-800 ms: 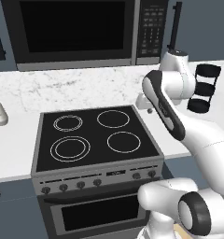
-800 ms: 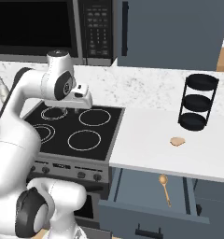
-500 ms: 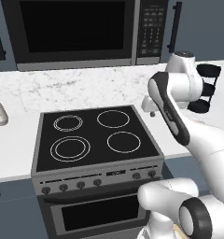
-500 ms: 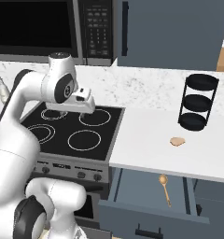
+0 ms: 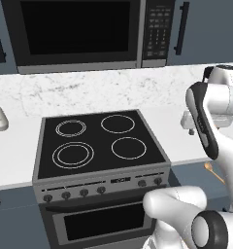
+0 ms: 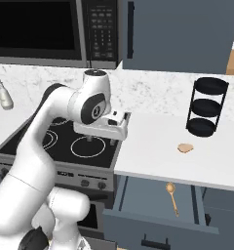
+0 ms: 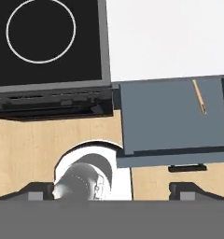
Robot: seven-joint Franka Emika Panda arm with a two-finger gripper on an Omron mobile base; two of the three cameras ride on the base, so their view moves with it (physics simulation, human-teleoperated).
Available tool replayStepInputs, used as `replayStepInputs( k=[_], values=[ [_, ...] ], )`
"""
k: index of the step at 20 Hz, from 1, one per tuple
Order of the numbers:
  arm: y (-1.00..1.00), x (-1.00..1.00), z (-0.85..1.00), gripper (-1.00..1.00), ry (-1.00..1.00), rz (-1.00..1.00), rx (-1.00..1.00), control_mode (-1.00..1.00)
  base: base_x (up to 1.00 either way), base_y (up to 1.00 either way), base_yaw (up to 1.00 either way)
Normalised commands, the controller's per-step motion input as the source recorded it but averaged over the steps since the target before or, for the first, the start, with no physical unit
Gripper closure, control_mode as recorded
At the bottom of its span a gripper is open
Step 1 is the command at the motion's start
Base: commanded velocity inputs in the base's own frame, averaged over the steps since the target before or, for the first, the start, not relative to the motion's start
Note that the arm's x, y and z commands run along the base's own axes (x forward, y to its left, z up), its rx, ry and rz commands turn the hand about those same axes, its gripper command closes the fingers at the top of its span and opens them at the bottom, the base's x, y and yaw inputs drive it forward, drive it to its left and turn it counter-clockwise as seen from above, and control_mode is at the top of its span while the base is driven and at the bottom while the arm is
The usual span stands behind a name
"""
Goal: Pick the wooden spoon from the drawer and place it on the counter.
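While wooden spoon [image 6: 172, 196] lies in open drawer [image 6: 138, 197], jaws spread, empty.

Blue-grey flat-panel drawer [image 7: 172, 121] pulled open, thin light-tan wooden spoon handle [image 7: 199, 96] lying inside toward its right, bowl end cut off from sight; smooth white counter [image 7: 165, 37] just beyond the drawer; black glass stove top [image 7: 44, 42] with white burner ring at left; tan wood floor [image 7: 48, 140] below
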Motion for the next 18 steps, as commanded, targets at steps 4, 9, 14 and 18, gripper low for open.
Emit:
replayStepInputs(
  k=[4,9,14,18],
  values=[
    [-0.93,-0.61,-0.58,-1.0,0.19,-0.08,0.0,-1.0,0.0,0.0,0.0],
    [-0.64,-0.77,-0.68,-1.0,0.23,-0.1,0.0,-1.0,0.0,0.0,0.0],
    [-0.57,-0.36,-0.35,-1.0,0.13,-0.07,0.0,-1.0,0.0,0.0,0.0],
    [-0.55,-0.03,-0.3,-1.0,0.01,-0.01,0.0,-1.0,0.0,0.0,0.0]
  ],
)
